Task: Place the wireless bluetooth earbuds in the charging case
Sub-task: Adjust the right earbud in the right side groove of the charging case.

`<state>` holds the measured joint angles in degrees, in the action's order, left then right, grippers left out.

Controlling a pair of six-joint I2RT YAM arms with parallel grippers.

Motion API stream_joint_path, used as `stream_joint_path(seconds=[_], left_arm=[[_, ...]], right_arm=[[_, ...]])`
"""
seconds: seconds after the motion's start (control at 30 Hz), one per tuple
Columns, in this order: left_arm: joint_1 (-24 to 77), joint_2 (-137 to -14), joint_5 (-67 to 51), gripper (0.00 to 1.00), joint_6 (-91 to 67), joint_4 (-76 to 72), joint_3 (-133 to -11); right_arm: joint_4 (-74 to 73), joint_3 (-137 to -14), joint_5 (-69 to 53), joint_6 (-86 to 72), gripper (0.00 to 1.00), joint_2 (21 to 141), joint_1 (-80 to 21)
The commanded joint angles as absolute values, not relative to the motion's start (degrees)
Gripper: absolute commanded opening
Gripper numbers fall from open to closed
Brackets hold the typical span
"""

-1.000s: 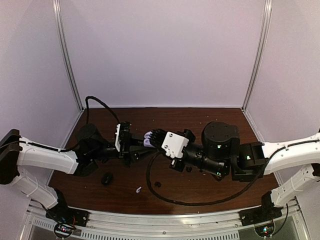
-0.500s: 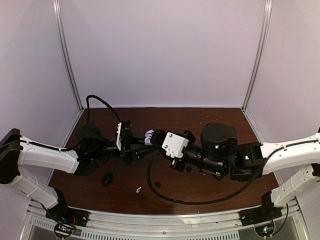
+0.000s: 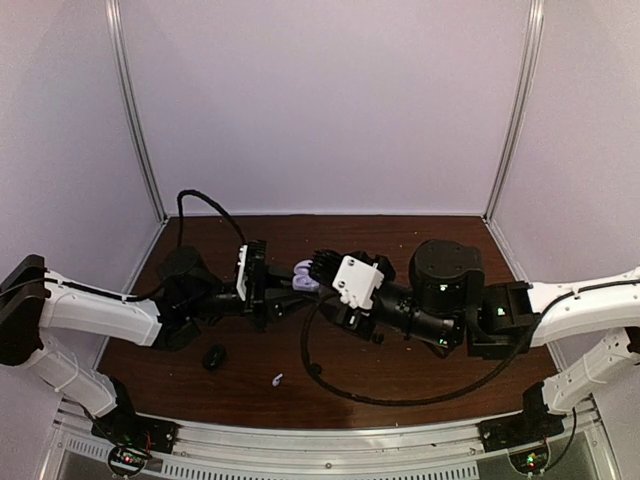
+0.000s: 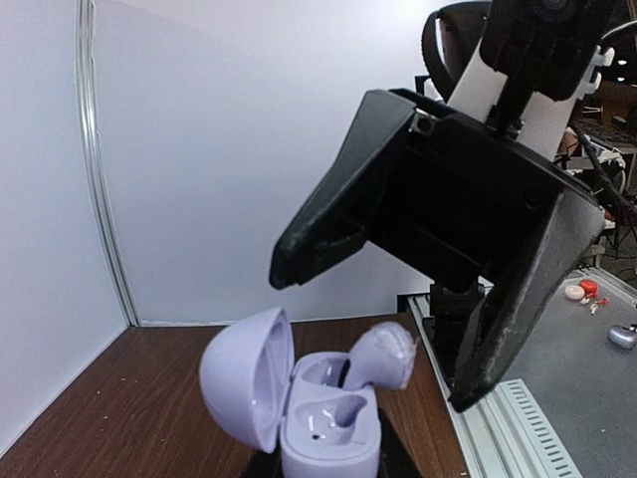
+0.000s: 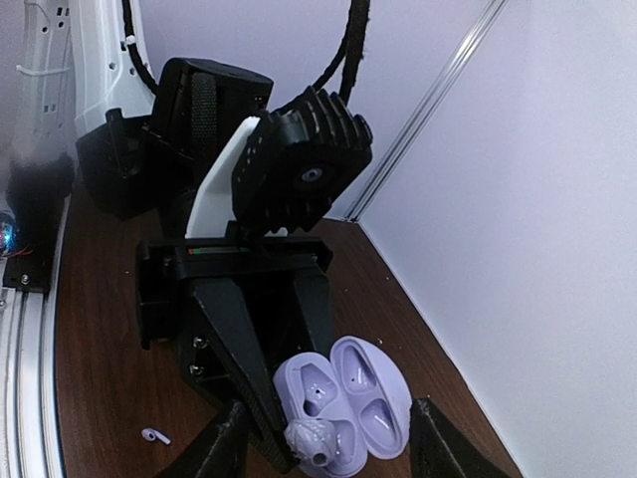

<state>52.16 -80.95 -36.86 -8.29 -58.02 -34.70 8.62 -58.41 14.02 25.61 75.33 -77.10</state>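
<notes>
Release of an earbud over the open charging case (image 4: 320, 423). The left gripper (image 3: 288, 297) is clamped on the lavender case and holds it above the counter (image 3: 420, 370), lid swung back to the left in the left wrist view. The right gripper (image 4: 376, 337), which a second ago was closed narrowly at the case, has now spread its jaws wide, one finger on each side of the case and neither touching it. The lavender earbud (image 4: 383, 357) it carried is free of the fingers. It leans tilted on the far edge of the case, its rounded head above the rim and slightly blurred, so whether it has come to rest cannot be told. Both sockets look empty. In the right wrist view the same bud lies at the near edge of the case with its tip pointing out. This suggests it is resting against the case but not yet in a socket, and a nudge or regrasp may be needed before the lid can close. A lavender earbud (image 3: 277, 380) lies on the counter near the front edge, well apart from the case, with two small dark objects (image 3: 213, 357) close by, too small to identify. The task therefore appears to be about midway.
</notes>
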Motion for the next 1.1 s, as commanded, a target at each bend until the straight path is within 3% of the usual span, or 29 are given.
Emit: stream_joint_path(seconds=[0.0, 0.3, 0.47, 0.67, 1.07], left_arm=[[51.92, -81.52, -36.83, 0.00, -8.85, -61.15, -36.65], [51.52, -81.83, -37.00, 0.00, -9.97, -63.25, -36.21], [51.33, -81.87, -37.26, 0.00, -9.97, -63.98, -36.21], [51.33, -82.00, -37.38, 0.00, -9.88, -64.19, -36.30], [51.33, -82.54, -37.89, 0.00, -10.22, -64.98, -36.65]], right_arm=[[8.83, -57.13, 12.83, 23.52, 0.57, 72.60, -76.73], [11.18, -55.13, 12.18, 17.56, 0.73, 69.28, -76.18], [13.26, -53.69, 6.29, 7.58, 0.99, 68.19, -70.81], [14.83, -53.56, 0.25, 1.40, 1.00, 68.35, -67.18], [13.45, -54.35, -6.26, 3.28, 1.00, 69.84, -67.15]])
